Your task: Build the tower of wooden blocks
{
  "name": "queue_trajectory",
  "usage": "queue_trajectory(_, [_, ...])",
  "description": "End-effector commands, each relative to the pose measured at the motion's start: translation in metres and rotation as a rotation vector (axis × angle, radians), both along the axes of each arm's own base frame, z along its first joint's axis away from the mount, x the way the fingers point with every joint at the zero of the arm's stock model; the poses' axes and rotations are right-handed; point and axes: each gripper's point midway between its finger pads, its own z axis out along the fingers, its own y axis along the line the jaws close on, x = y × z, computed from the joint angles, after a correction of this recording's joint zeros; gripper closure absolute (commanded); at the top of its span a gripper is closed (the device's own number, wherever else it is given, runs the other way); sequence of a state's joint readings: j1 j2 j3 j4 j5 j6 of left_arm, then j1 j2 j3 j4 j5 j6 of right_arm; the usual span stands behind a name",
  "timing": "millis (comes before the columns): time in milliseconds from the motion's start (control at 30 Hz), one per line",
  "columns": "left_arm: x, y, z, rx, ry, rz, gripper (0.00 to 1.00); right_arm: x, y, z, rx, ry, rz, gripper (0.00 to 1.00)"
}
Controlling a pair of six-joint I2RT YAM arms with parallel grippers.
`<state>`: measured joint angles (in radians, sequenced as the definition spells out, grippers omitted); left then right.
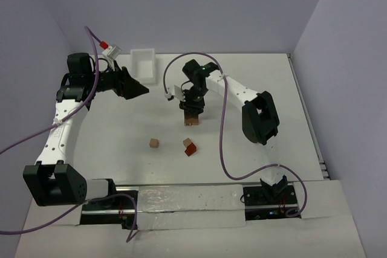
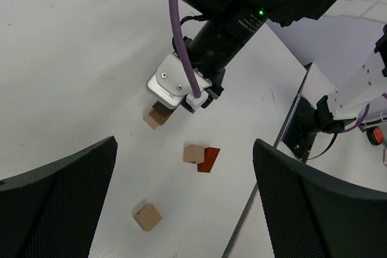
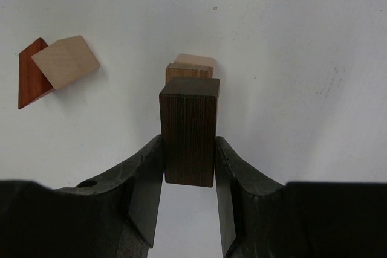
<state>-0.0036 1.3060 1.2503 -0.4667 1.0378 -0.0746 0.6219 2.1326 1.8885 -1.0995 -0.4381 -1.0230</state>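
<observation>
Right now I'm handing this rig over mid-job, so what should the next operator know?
Left gripper: open, empty, by the bin, away from the blocks.
Right gripper: shut on the dark block, held flat at the stack.
Done: the stack is begun, with two paler blocks showing. Whether the dark block touches it cannot be told.
Left: seat the dark block, then add the lone cube, the second cube and the red block that it touches.
</observation>
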Motion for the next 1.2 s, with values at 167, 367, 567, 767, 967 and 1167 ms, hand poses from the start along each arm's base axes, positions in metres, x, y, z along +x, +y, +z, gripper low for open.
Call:
queue_trajectory(167, [0.0000,-0.0025,0.0054,-0.018,-0.033,-0.032,0.01,-0.0025,0.0079,0.0044,0.029,-0.009,-0.006,0.78])
queue_trajectory(367, [0.0003,-0.0027,0.0065,-0.019,-0.035,-0.034,0.01,-0.0047,0.0077,0.0024,0.027,-0.005,-0.005,0.77])
queue_trajectory(567, [0.0003,-0.0027,0.0063,-0.019,-0.035,-0.034,0.01,-0.0055,0.0092,0.0017,0.028,-0.004,-0.008,0.76])
queue_trajectory(767, [0.0006,-0.0024,0.0058,-0.017,-0.035,-0.032,0.01,-0.0045,0.0107,0.0011,0.032,-0.005,-0.016,0.75])
queue_trajectory(967, [0.0005,-0.0027,0.0061,-0.018,-0.034,-0.034,0.01,-0.0036,0.0101,-0.0015,0.023,-0.004,-0.023,0.74])
queue_trajectory(1167, [0.0005,-0.0026,0.0060,-0.017,-0.035,-0.035,0.01,-0.0028,0.0087,-0.0043,0.015,-0.003,-0.032,0.74])
